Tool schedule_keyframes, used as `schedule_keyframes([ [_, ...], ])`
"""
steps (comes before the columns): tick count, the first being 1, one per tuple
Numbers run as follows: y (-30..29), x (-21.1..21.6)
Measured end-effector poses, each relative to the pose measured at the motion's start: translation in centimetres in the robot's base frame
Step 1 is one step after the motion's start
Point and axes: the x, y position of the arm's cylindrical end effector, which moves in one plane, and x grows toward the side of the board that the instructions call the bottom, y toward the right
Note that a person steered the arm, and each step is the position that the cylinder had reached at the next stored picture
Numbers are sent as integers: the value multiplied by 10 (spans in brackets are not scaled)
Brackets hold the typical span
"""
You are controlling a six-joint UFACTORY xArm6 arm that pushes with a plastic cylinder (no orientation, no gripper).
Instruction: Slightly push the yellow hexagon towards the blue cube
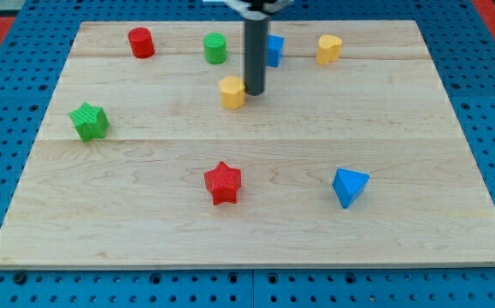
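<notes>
My tip (255,91) touches yellow hexagon (232,91); lettering unseen.

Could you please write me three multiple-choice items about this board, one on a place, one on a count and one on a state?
1. Where is my tip relative to the yellow hexagon?
A. at its right side in the view
B. far below it
C. at its left side

2. How many red blocks lie on the board?
A. one
B. two
C. three

3. The blue cube is:
A. fully visible
B. partly hidden by the rod
C. off the board

Answers: 1 A, the rod's end sits beside the hexagon's right edge. 2 B, a red cylinder and a red star. 3 B, the rod covers its left part.
</notes>
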Motion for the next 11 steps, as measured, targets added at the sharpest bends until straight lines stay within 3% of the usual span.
schedule_keyframes([
  [1, 72, 24],
  [2, 27, 86],
  [3, -14, 81],
  [5, -41, 45],
  [6, -68, 70],
  [7, -64, 33],
  [9, -15, 31],
  [11, -13, 15],
])
